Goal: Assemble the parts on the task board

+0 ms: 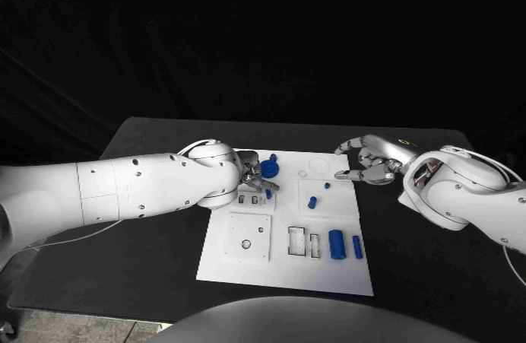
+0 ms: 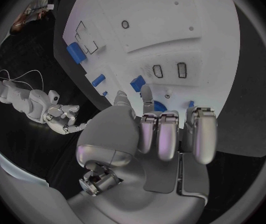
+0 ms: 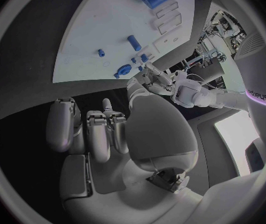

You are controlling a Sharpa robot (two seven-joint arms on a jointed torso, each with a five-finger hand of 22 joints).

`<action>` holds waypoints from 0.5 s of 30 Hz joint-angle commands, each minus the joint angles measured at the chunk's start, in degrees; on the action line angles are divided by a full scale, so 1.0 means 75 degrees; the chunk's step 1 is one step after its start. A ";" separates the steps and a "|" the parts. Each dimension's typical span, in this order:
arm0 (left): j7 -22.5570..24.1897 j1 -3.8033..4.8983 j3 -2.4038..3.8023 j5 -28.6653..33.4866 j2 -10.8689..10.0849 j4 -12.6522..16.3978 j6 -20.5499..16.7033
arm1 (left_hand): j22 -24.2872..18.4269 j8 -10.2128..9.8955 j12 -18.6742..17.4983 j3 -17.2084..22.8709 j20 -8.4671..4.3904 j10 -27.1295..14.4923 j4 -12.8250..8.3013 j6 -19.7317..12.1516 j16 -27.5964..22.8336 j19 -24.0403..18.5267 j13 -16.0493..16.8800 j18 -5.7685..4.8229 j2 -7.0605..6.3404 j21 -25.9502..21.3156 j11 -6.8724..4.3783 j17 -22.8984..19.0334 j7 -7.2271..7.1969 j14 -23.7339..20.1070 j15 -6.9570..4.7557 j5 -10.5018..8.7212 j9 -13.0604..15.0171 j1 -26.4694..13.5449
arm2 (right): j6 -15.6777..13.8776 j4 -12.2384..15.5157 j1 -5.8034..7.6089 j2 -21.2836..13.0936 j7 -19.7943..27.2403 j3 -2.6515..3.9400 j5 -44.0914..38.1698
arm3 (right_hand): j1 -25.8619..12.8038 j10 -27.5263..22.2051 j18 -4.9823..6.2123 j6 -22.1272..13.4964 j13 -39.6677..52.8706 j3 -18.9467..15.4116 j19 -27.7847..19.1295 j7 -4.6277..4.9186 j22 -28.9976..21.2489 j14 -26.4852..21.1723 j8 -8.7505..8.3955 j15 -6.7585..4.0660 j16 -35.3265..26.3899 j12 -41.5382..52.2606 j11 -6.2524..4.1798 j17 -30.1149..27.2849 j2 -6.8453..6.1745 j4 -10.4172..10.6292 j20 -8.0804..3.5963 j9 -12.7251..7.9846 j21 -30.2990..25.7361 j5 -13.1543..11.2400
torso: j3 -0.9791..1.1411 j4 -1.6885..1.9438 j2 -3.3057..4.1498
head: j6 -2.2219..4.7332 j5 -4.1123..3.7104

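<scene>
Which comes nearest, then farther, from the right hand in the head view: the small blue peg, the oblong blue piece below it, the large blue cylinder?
1. Small blue peg, just left of the right hand.
2. Oblong blue piece, mid-board.
3. Large blue cylinder, near the board's front edge.

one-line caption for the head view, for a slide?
Left hand over the small blue block on the task board; right hand hovers off the board's far-right corner.

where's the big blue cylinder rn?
Head view: big blue cylinder lies on the task board near its front-right corner, beside a slimmer blue part.
</scene>
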 commanded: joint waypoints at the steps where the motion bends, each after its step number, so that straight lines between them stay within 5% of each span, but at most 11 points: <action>1: -0.0016 -0.0013 0.0013 -0.0069 0.0079 -0.0066 0.0076 | 0.1264 -0.0046 0.0018 -0.0020 -0.0039 0.0799 -0.0009 -0.0066 0.0018 0.0097 0.2009 -0.0027 0.0032 -0.0037 -0.0064 0.2010 -0.0005 0.0802 -0.0071 0.0044 0.0013 0.0053 | 0.0106 -0.0008 -0.0007 0.0003 -0.0010 0.0001 -0.0018 | 0.0032 0.0800 0.0001 0.0066 0.2007 -0.0009 0.0043 -0.0008 0.1318 0.0812 0.0044 0.0058 0.0026 0.0030 0.0079 0.2007 0.0084 -0.0045 0.0020 -0.0010 0.0003 0.0033 | 0.0002 -0.0004 -0.0006 | 0.0008 0.0014; 15: -0.0057 -0.0132 0.0018 -0.0249 0.0338 -0.0379 0.0169 | 0.1229 -0.0030 0.0018 -0.0020 -0.0035 0.0799 0.0000 -0.0053 0.0018 0.0061 0.2009 -0.0018 0.0073 -0.0058 -0.0060 0.2010 -0.0004 0.0802 -0.0065 0.0091 0.0126 0.0072 | 0.0146 0.0005 -0.0007 0.0006 -0.0037 0.0001 0.0029 | 0.0033 0.0800 0.0003 0.0069 0.2007 -0.0010 0.0041 -0.0007 0.1316 0.0812 0.0045 0.0059 0.0026 0.0030 0.0080 0.2007 0.0090 -0.0049 0.0020 -0.0012 -0.0002 0.0033 | 0.0001 0.0015 -0.0012 | -0.0052 0.0020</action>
